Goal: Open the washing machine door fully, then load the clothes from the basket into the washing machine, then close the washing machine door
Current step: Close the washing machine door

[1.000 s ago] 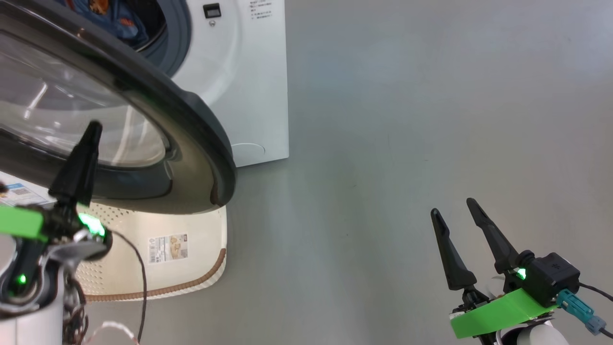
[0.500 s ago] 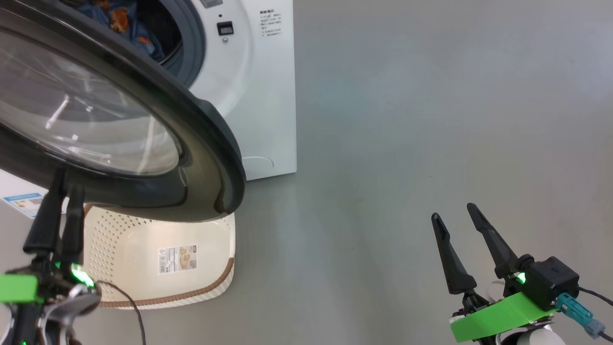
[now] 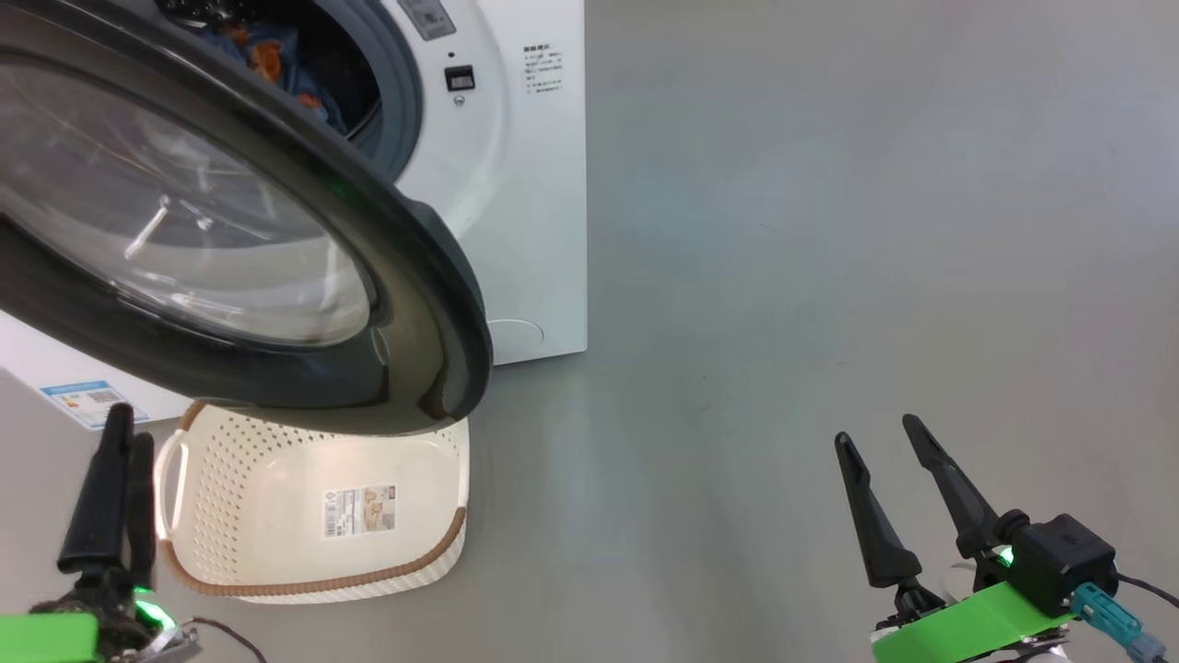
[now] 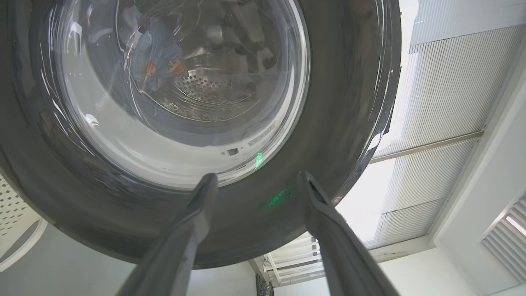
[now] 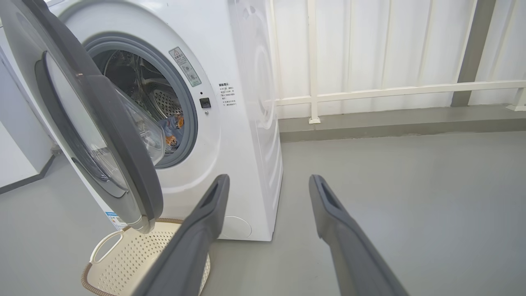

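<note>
L gripper (image 4: 258,176): jaws apart, nothing btwn them. In head view it sits at lower left, fingers seen near edge-on, pointing up the view twd the underside of the washing machine door (image 3: 433,304), short of the rim, no contact. Its wrist view looks up at the door's outer face from below; thru the glass window (image 3: 184,230) the steel drum (image 4: 205,88) shows.

R gripper (image 3: 876,428): also spread wide, holding nothing. It's at lower right in head view, fingers angled up and a bit left over bare grey floor (image 3: 829,230), green band (image 3: 967,622) at the wrist. Well apart from the washing machine (image 3: 543,230).

Door is part-open, swung out from the machine front, hinged on the robot's left, its lower rim hanging over the basket (image 3: 405,571).

Basket on floor just in front of the machine, under the door; label sticker (image 3: 359,512) on its bare inside bottom, one white handle at its left end.

The clothes (image 3: 276,60): blue fabric w/ orange print, lying inside the drum past the grey gasket (image 3: 405,110).
</note>
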{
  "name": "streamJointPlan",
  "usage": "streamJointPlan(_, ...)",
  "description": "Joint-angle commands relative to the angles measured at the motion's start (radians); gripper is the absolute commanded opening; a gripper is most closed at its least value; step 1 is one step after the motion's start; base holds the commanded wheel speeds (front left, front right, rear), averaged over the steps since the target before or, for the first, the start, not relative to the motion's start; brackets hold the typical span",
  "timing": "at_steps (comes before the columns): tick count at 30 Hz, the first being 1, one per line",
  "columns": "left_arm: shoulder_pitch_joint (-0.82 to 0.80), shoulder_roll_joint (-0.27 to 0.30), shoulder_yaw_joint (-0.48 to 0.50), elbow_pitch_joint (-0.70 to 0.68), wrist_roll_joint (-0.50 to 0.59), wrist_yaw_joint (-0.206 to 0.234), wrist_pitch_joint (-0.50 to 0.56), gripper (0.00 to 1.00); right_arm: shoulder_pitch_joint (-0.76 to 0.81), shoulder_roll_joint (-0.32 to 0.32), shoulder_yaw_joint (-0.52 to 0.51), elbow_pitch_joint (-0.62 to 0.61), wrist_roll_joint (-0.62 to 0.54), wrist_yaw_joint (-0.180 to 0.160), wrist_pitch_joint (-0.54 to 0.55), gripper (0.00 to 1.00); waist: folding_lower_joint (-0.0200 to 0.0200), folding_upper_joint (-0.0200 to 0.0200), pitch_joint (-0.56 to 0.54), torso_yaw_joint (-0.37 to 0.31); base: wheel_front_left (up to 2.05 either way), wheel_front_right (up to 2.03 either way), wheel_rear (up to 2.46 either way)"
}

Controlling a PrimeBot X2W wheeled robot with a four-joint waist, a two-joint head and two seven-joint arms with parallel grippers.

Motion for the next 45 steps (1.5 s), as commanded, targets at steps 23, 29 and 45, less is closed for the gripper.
streamJointPlan(23,0.151,0.173,-0.203,-0.032,1.107,0.167,-0.45,1.0,0.042,-0.019,-0.008,-0.052,-0.022,0.009,0.022,1.0,0.0,0.0,-0.056,0.061,0.0,0.0,0.0)
streamJointPlan(29,0.174,0.168,-0.225,-0.024,1.147,0.195,-0.451,1.0,0.058,-0.014,-0.007,-0.055,-0.023,0.009,0.028,1.0,0.0,0.0,-0.062,0.066,0.0,0.0,0.0)
streamJointPlan(45,0.181,0.171,-0.25,-0.008,1.164,0.212,-0.443,1.0,0.073,-0.005,-0.013,-0.057,-0.022,0.009,0.033,1.0,0.0,0.0,-0.066,0.057,0.0,0.0,0.0)
